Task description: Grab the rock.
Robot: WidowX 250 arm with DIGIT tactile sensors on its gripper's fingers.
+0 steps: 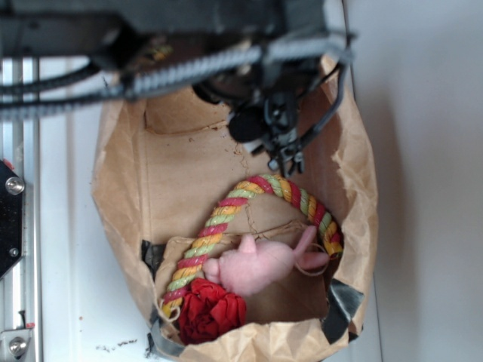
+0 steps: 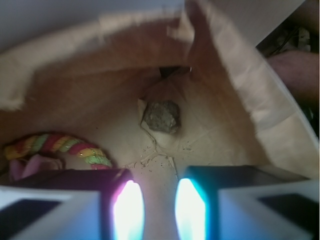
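Two fingers [image 2: 127,212] fill the bottom of the wrist view, glowing and blurred, held apart with bare paper showing in the gap between them. Nothing sits between them. Just beyond, to the left, a curve of multicoloured rope [image 2: 60,145] lies on the floor of the brown paper bag [image 2: 240,100], with a bit of pink plush [image 2: 30,167] beside it. Farther in, near the bag's back corner, the rock [image 2: 162,116] rests on the creased paper, well apart from the fingers and amid small crumbs. From the exterior view the gripper [image 1: 283,154] hangs inside the bag's upper end, while the rope, plush and a red fabric ball [image 1: 211,311] crowd the opposite end.
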